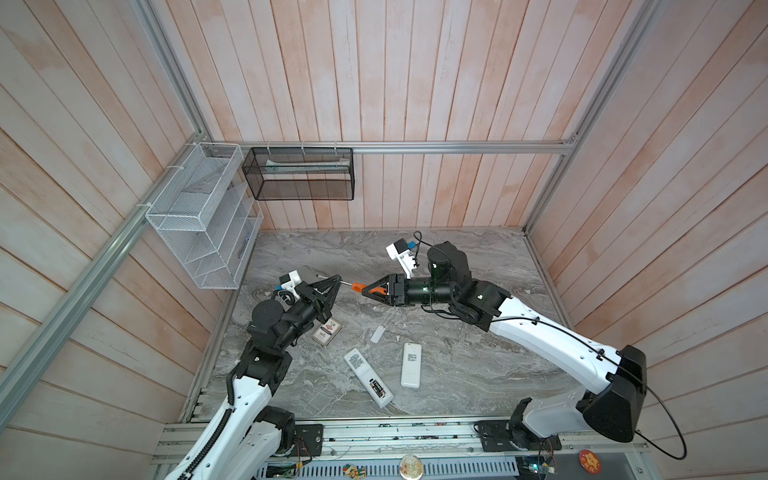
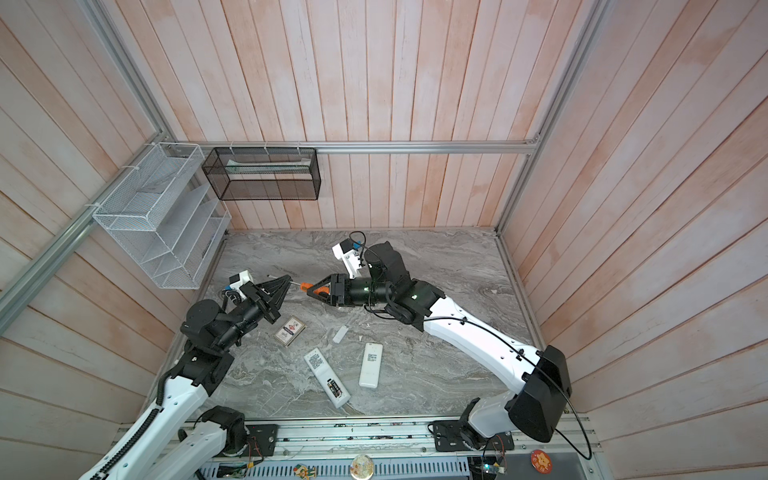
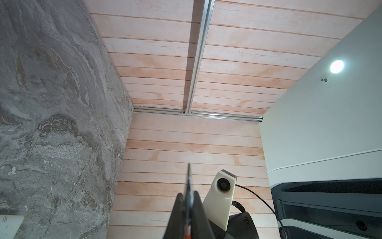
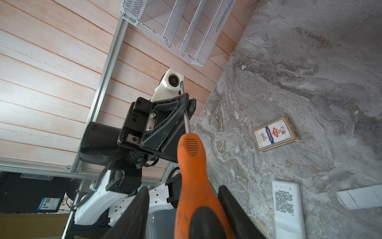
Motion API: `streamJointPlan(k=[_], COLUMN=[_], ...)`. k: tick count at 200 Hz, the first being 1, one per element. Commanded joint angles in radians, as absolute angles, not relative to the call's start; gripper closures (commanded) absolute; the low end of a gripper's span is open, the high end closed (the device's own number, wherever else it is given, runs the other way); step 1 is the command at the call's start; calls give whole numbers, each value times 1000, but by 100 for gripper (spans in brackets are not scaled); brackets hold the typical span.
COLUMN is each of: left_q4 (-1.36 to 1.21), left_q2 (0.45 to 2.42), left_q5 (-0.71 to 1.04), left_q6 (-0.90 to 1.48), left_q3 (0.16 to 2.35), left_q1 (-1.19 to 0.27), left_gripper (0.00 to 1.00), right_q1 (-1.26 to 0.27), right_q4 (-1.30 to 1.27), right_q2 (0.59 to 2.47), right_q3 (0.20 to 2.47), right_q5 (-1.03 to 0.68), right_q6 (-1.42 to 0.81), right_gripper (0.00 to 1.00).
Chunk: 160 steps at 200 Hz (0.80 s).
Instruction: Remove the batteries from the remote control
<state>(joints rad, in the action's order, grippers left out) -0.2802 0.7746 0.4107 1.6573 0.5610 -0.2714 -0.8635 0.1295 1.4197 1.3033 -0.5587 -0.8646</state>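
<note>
Top views both show the batteries (image 1: 377, 388) (image 2: 334, 387) seated in the open compartment of a white remote (image 1: 358, 363) (image 2: 316, 361). The remote lies slanted on the bench (image 1: 478, 266) in the lower middle of the frame, its compartment end toward the lower edge. Just right of it a second remote (image 1: 411, 365) (image 2: 371, 365) lies flat with a printed label facing up. Above the pair a small white cover (image 1: 377, 333) (image 2: 340, 333) lies alone. Left of the cover, a card box (image 1: 327, 332) (image 2: 289, 331) sits close beside the left arm.

Higher up, near mid-frame, the two hands meet tip to tip over a screwdriver (image 1: 357, 286) (image 2: 304, 285) held above the bench. The left hand (image 1: 336, 280) (image 2: 286, 281) is clenched on the metal shaft. In the left wrist view the shaft runs out from between its black fingers (image 3: 179, 207). The right hand (image 1: 365, 289) (image 2: 309, 289) comes in from the right around the orange handle. In the right wrist view its fingers (image 4: 140, 204) stand on either side of the handle with a gap showing on one side, so the right hand is released, not gripping.
</note>
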Motion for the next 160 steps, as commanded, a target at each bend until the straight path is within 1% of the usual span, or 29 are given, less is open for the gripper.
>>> streamJointPlan(k=[1,40,75,121,160], left_q4=[-293,-292,-297,-309,-319], left_q2=[767,772,776,785,784], left_q5=[394,394,396,397,394], left_q6=[1648,1646,1651,1657,1659], left_q3=[582,581,575,563,553], left_q1=[-278,-279,-279,-279,-277], left_gripper=[100,100,100,100,100], right_q1=[-873,-873,-873,-873,-873], right_q4=[124,115,108,108,131], right_q2=[1422,1417,1417,1427,1430], right_q3=[1325,1316,1311,1315,1325], right_q5=[-554,-538,-525,-516,-510], right_q6=[-857,-859,-858,-858,-845], right_gripper=[49,57,67,89,100])
